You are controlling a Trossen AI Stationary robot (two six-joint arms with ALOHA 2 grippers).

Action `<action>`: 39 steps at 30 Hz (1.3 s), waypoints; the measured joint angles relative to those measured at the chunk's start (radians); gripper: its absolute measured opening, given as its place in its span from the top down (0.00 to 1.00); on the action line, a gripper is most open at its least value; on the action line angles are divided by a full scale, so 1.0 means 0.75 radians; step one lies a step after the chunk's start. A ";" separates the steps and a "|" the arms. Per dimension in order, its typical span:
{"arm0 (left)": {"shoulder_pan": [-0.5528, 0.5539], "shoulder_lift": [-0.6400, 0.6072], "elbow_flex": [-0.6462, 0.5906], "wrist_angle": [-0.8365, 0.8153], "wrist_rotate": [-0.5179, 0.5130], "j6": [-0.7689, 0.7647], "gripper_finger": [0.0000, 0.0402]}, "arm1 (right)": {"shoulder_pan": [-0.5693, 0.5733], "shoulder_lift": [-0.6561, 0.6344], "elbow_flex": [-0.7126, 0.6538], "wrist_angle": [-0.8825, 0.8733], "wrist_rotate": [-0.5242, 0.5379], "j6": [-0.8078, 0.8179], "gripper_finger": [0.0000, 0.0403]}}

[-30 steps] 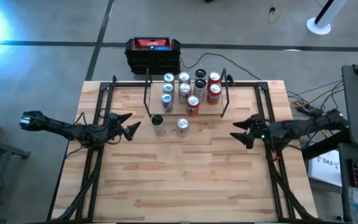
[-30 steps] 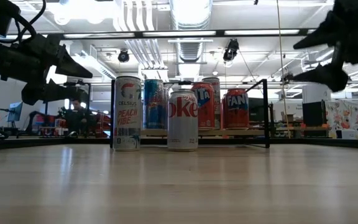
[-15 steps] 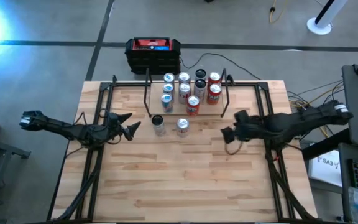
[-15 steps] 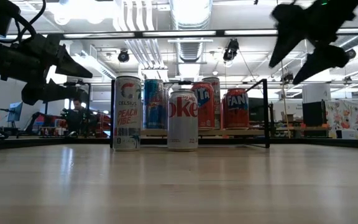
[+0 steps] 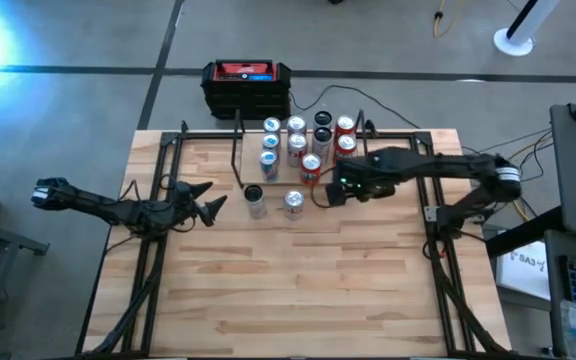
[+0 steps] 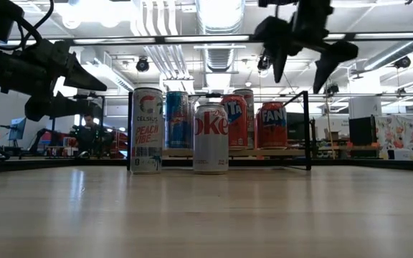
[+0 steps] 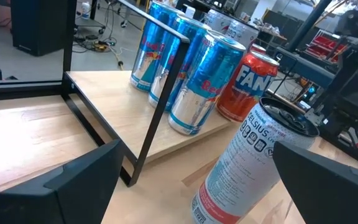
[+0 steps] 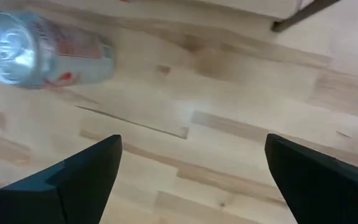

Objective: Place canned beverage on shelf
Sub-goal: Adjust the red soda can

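The shelf (image 5: 249, 152), a low wood board with thin black posts, stands at the table's far middle and carries several cans. In front of it two cans stand upright on the table: a tall white Celsius can (image 5: 255, 200) (image 6: 147, 130) and a silver Diet Coke can (image 5: 293, 203) (image 6: 211, 137). My right gripper (image 5: 332, 191) (image 6: 303, 54) hangs open high above the table, pointing down, just right of the Diet Coke can (image 8: 17, 46). My left gripper (image 5: 209, 207) (image 7: 191, 186) stands open and level, left of the Celsius can (image 7: 253, 162).
A black box with a red top (image 5: 246, 85) sits on the floor beyond the table's far edge, with a cable running to the shelf's right. Bare wood fills the table's near half. Black frame rails (image 5: 148, 260) run along both table sides.
My right gripper has swung from the table's right side toward the cans in the middle. It has risen and tipped from nearly level to pointing down, with its fingers still apart. The cans stand as before.
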 joint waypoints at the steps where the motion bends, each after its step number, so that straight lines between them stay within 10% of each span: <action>1: 0.000 0.000 0.000 0.000 0.000 0.000 0.01 | -0.001 0.034 0.052 -0.048 0.000 0.006 0.06; 21: 0.000 0.016 0.000 0.002 0.000 0.000 0.01 | -0.079 0.682 0.926 -0.466 0.011 0.066 0.06; 39: 0.000 0.017 0.000 0.001 0.000 0.000 0.01 | -0.215 0.863 1.115 -0.430 0.011 0.103 0.06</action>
